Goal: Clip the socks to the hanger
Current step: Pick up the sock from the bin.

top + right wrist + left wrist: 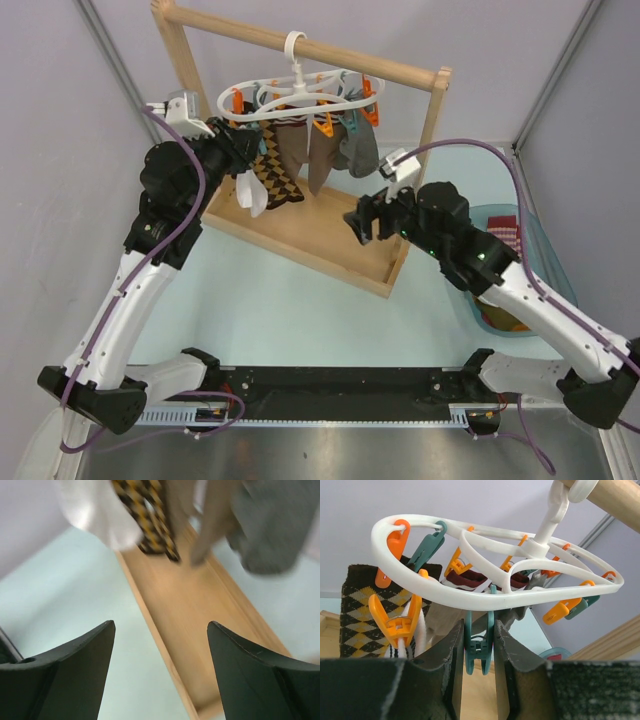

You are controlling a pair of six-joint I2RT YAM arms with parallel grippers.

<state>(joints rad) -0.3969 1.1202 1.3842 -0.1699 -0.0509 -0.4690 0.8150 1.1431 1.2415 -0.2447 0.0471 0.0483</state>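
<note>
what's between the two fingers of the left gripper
A teal clip hanging from the hanger sits between the fingers of the left gripper. The left wrist view shows it.

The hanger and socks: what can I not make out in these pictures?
- Right wrist view: socks smeared by blur, tops cut by the upper edge.
- Left wrist view: teal clip sits between the left fingers; whether they squeeze it is unclear.
- Top view: right arm hides part of the bin.
</note>
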